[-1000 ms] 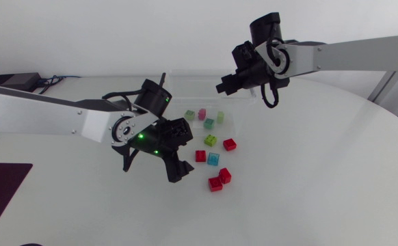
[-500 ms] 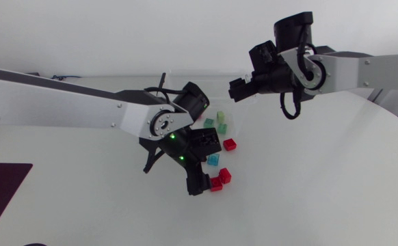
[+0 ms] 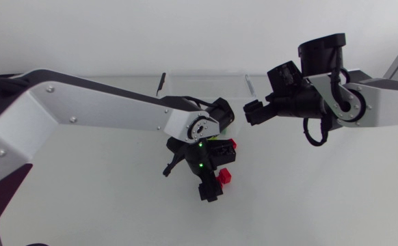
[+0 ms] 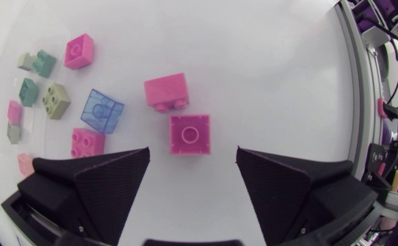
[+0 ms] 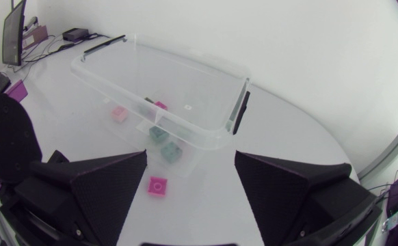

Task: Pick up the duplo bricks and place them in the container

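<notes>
My left arm [image 3: 83, 109] comes in from the left edge of the head view and slants over the white table [image 3: 89, 212] to mid-frame. There the left gripper [image 3: 209, 186] points down at the tabletop. A red brick [image 3: 225, 178] lies just beside its fingers on the right. A second red brick [image 3: 231, 144] sits slightly higher in the frame, partly hidden by the wrist. At upper centre stands the clear container [image 3: 206, 85], with a black handle at each end. Near its right end hovers the right gripper [image 3: 253, 113], on the right arm [image 3: 383, 109] that enters from the right edge.

In the left wrist view the left gripper [image 4: 193, 158] is spread wide and holds nothing. An upside-down pink brick [image 4: 190, 134] lies on the table just ahead of the gap between the fingertips, touching neither finger. Just beyond it is a tipped pink brick [image 4: 167, 91], lying on its side. Ahead of the left finger are a flat pink brick [image 4: 87, 142] and a see-through blue brick [image 4: 102, 111]. Farther off lies a green brick [image 4: 56, 100] among other small ones.

In the right wrist view the right gripper [image 5: 191, 156] is also spread and empty. A lone pink brick [image 5: 158, 185] shows in the gap between its fingers, down on the table and touched by neither. The container [image 5: 199, 96] lies ahead of the gripper. A few pink and green bricks show through its wall.
</notes>
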Robot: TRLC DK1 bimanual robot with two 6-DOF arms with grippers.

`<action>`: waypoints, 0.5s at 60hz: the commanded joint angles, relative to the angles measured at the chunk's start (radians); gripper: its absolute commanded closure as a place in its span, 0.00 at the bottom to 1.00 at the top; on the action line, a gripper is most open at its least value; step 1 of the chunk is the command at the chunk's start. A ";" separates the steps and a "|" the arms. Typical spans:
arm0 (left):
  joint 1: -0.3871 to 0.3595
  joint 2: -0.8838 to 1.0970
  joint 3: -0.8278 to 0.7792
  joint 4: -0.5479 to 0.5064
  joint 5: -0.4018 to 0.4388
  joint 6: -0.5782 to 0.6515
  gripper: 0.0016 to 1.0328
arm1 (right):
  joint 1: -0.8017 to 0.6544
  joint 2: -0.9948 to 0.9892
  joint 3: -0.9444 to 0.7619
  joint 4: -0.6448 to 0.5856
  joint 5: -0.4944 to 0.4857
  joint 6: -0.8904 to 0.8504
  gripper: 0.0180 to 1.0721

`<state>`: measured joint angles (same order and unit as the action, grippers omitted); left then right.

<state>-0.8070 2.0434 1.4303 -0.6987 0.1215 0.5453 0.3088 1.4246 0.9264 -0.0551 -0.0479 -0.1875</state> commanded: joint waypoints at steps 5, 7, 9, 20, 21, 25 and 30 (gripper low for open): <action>-0.015 0.070 0.079 -0.058 -0.014 -0.038 0.17 | -0.020 -0.061 -0.075 0.008 -0.015 -0.027 0.12; -0.015 0.083 0.094 -0.071 -0.016 -0.042 0.17 | -0.023 -0.070 -0.090 0.008 -0.023 -0.029 0.12; -0.018 0.089 0.102 -0.081 -0.016 -0.042 0.17 | -0.027 -0.079 -0.104 0.008 -0.027 -0.033 0.12; -0.035 0.109 0.125 -0.088 -0.017 -0.061 0.28 | -0.034 -0.167 -0.199 -0.003 -0.041 -0.043 0.12; -0.035 0.112 0.127 -0.088 -0.017 -0.062 0.30 | -0.036 -0.177 -0.209 -0.005 -0.043 -0.044 0.12; -0.037 0.132 0.139 -0.090 -0.020 -0.074 0.40 | -0.056 -0.233 -0.248 -0.017 -0.061 -0.053 0.12; -0.040 0.143 0.142 -0.090 -0.029 -0.081 0.50 | -0.100 -0.280 -0.288 -0.031 -0.093 -0.063 0.12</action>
<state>-0.8394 2.1483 1.5490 -0.7700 0.0986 0.4896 0.2432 1.1854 0.6842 -0.0719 -0.1230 -0.2256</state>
